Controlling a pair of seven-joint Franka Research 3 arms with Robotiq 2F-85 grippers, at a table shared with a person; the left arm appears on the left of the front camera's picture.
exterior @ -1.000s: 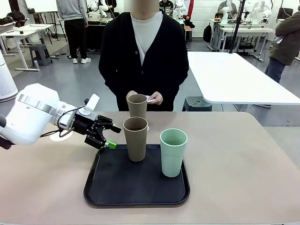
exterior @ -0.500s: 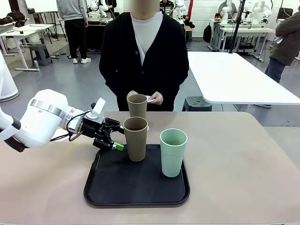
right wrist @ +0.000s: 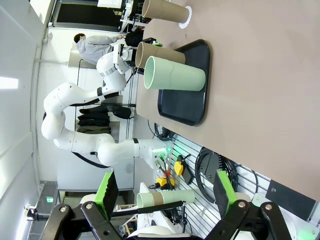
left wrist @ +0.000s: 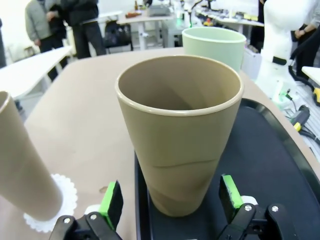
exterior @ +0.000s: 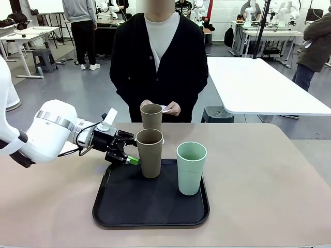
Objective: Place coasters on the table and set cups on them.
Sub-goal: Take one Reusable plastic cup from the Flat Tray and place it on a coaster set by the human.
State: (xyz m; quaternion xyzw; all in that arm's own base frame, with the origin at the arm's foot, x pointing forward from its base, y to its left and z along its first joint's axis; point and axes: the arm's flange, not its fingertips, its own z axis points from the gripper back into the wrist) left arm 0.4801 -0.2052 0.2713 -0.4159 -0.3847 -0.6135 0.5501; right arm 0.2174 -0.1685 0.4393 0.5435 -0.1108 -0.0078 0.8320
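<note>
Standing by the far edge of the black tray (exterior: 150, 212), left of its middle, a tan cup (exterior: 149, 153) is upright. The left gripper (exterior: 131, 150) brackets it, with its jaws spread wide to either side of the cup's lower half. In the left wrist view the green pads (left wrist: 111, 202) sit beside the cup's walls, and a sliver of gap shows on at least one side, so nothing is clamped.

The mint cup (exterior: 191, 168) stands upright on the same tray, nearer its right edge and apart from the tan one. The tray lies by the near edge of the table (exterior: 269, 170), a little left of the middle.

Beyond the tray, toward the far edge, a second tan cup (exterior: 151, 116) stands on a lacy white coaster (left wrist: 62, 197) laid straight on the table. Just behind it, at the far edge, a person's hand (exterior: 173, 108) holds something small, white and flat.

The right gripper (right wrist: 166, 192) hangs well away from the cups, off the table's side, with its jaws wide apart and nothing between them.
</note>
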